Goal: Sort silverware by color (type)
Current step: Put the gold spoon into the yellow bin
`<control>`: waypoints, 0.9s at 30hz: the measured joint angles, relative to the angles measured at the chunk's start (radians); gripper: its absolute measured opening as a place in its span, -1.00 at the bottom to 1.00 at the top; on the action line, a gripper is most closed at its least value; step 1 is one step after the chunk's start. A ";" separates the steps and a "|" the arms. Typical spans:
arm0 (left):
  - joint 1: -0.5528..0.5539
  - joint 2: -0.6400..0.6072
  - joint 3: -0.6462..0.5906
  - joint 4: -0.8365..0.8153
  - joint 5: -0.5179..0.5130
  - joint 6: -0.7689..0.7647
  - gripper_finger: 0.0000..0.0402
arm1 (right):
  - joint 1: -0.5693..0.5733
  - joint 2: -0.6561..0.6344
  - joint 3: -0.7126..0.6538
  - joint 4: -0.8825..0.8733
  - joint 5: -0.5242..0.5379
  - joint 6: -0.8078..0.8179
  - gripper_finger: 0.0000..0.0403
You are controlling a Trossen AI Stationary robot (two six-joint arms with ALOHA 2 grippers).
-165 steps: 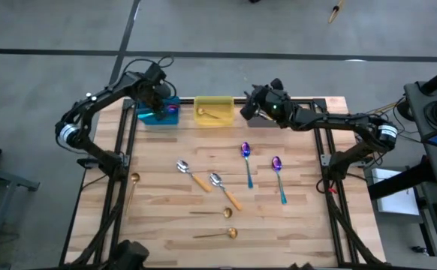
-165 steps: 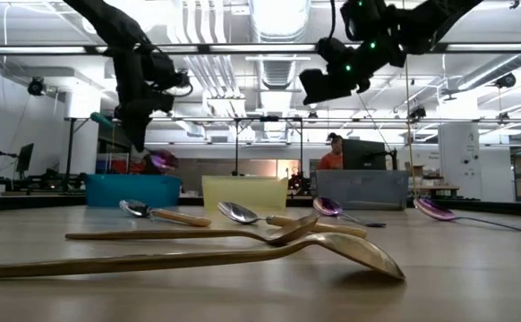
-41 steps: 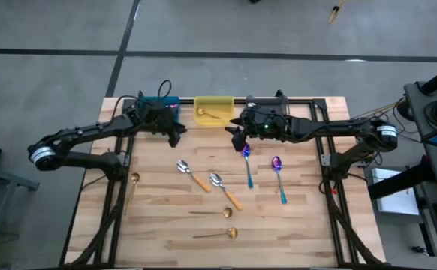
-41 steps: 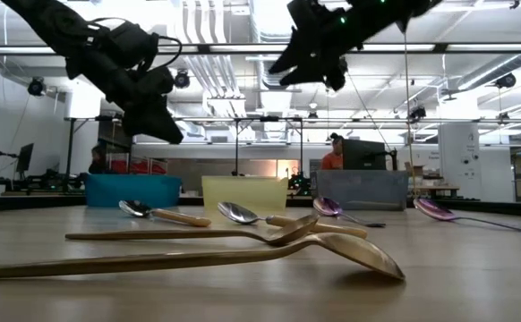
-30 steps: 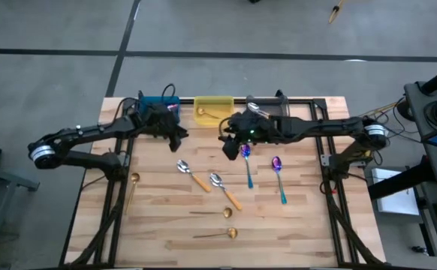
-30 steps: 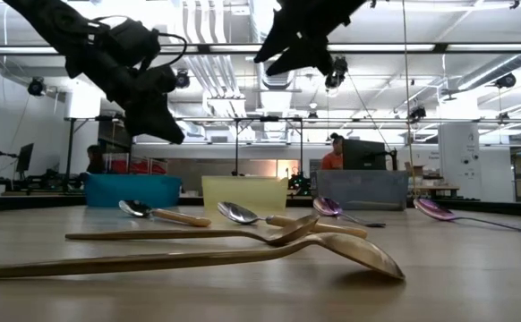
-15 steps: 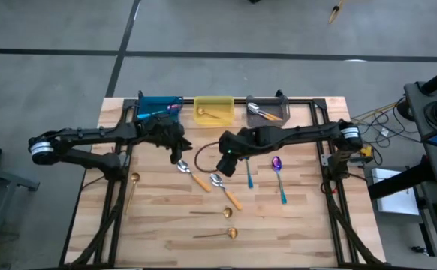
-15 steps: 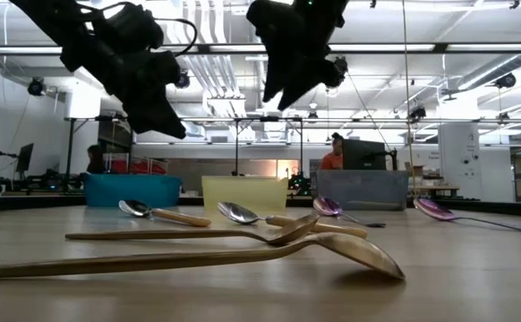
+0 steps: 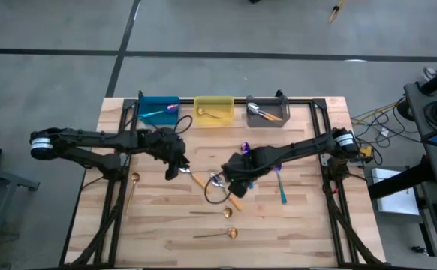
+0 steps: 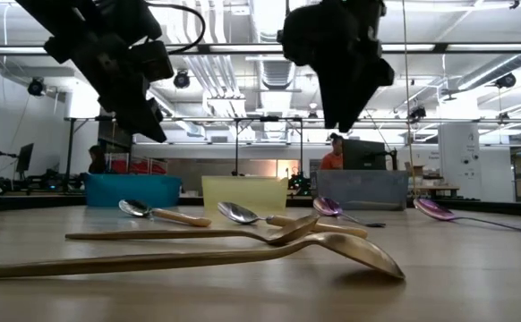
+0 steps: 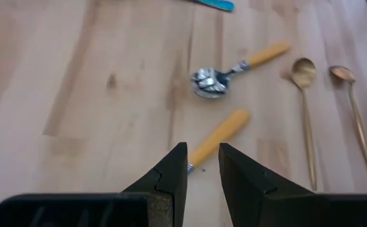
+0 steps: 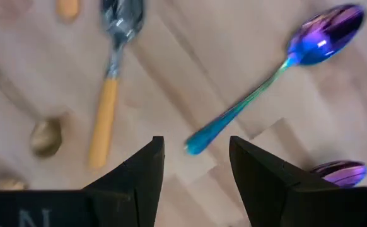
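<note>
We saw the left gripper (image 9: pixel 175 166) hanging over the bench (image 9: pixel 308 232) above the left orange-handled spoon (image 11: pixel 218 135), its fingers (image 11: pixel 171 173) only narrowly parted and grasping nothing. The right gripper (image 9: pixel 230 178) hovered mid-bench with fingers (image 12: pixel 142 170) partly open and empty, above the tip of a purple-blue spoon (image 12: pixel 278 75) and beside the second orange-handled spoon (image 12: pixel 111 82). A second purple-blue spoon (image 9: pixel 280 184) lay partly under that arm, its handle in plain view. Three gold spoons rested apart: one (image 9: pixel 132 187) near the left edge, two (image 9: pixel 218 214) (image 9: pixel 217 234) toward the front, where open wood remained on both sides. Along the far edge stood the blue bin (image 9: pixel 157 110), yellow bin (image 9: pixel 213 111) and gray bin (image 9: pixel 267 110), each already holding cutlery. A loose cable loop (image 9: pixel 217 187) near the right gripper crowded the spoons' middle ground.
</note>
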 joint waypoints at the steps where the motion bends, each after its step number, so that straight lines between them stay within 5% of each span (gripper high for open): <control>1: -0.007 0.000 0.000 0.001 0.000 0.000 -0.64 | 0.016 0.000 0.000 0.003 -0.005 -0.009 -0.15; 11: -0.068 0.000 0.000 0.002 0.000 0.003 -0.64 | 0.181 0.021 -0.001 0.203 0.034 -0.111 -0.15; 27: -0.328 0.008 -0.002 0.116 -0.047 -0.005 -0.65 | 0.286 0.101 -0.013 0.262 0.153 0.256 -0.15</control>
